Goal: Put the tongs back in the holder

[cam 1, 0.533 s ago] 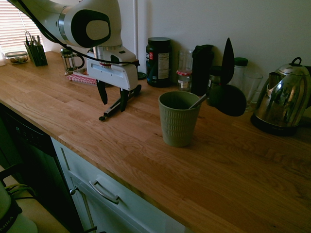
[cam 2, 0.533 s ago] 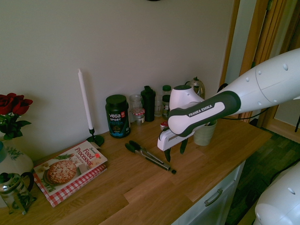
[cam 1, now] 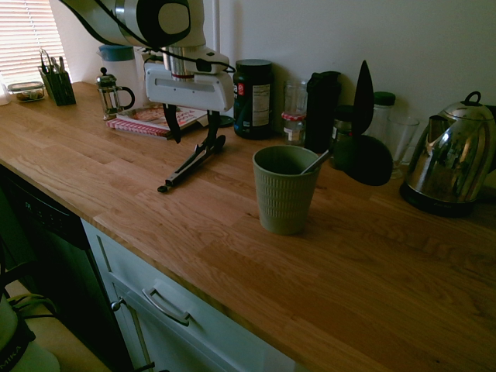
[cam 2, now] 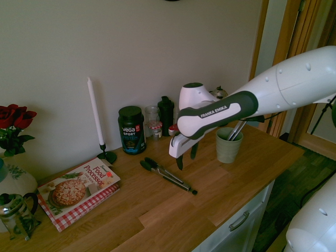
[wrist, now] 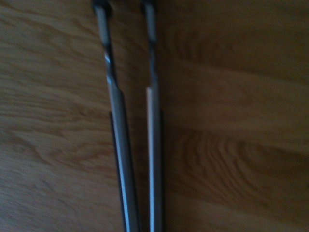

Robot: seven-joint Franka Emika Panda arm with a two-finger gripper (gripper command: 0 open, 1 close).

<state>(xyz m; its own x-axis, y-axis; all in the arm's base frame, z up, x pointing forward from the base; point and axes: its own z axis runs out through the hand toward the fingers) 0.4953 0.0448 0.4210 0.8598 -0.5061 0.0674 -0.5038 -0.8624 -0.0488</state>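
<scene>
- Sage-green ribbed holder point(cam 1: 284, 194): upright on the wooden worktop point(cam 1: 372, 287), with utensils point(cam 2: 236, 131) standing in it.
- Tongs point(cam 2: 169, 175): lying flat on the worktop, outside the holder, arms slightly spread; black tips point(cam 2: 149, 163) directed toward the tub side of the worktop.
- Gripper point(cam 1: 191, 132): fingers spread apart, pointing down, positioned above the tongs; nothing clamped between them.
- Dark tub point(cam 2: 132, 130): upright near the wall, beside clear jars.
- Cookbook point(cam 2: 81, 191): flat on the worktop, near a white candle point(cam 2: 95, 111) in a dark stand point(cam 2: 107, 156).
- Metal kettle point(cam 1: 452, 155): upright, at the other side of the holder from the tongs.
</scene>
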